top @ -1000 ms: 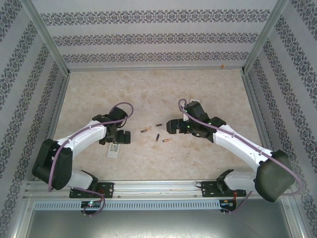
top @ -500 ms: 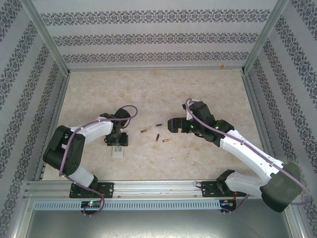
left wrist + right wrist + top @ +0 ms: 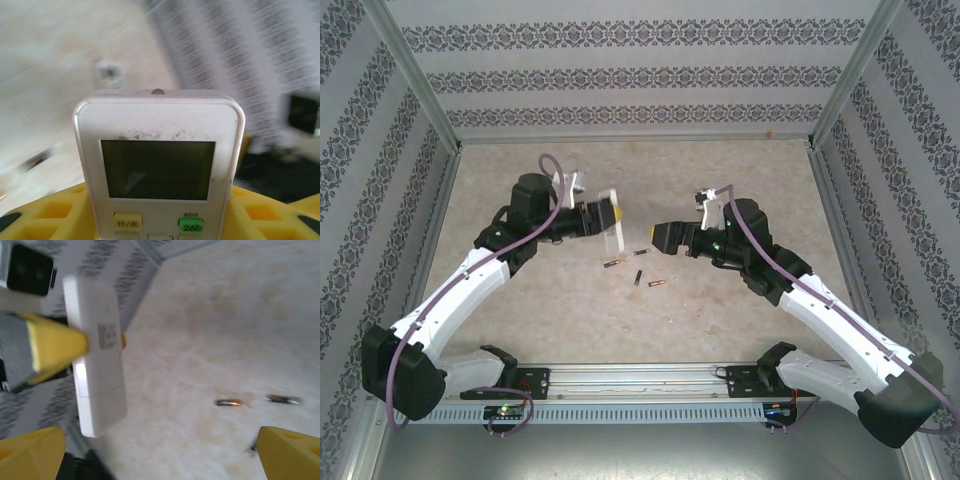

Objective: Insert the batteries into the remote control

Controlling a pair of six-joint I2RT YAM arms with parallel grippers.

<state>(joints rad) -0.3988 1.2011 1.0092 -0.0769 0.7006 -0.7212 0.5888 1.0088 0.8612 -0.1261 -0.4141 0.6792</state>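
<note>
My left gripper [image 3: 601, 216] is shut on the white remote control [image 3: 616, 236] and holds it in the air above the table's middle. In the left wrist view the remote control [image 3: 159, 150] faces me with its dark display and buttons, clamped between the yellow fingers [image 3: 52, 212]. The right wrist view has the remote control's plain back [image 3: 100, 385] at upper left. My right gripper [image 3: 665, 237] hangs open just right of it, nothing between its yellow fingertips [image 3: 292, 455]. Several batteries [image 3: 613, 264] lie on the table below, and three of these batteries [image 3: 227, 402] are seen from the right wrist.
The marble-patterned table [image 3: 750, 170] is ringed by patterned walls and metal posts [image 3: 415, 75]. The batteries lie loosely between the two arms, near the table's middle.
My left gripper closed on the remote control lying on the table, lifted it and carried it up toward the middle. The right gripper rose and stayed open.
</note>
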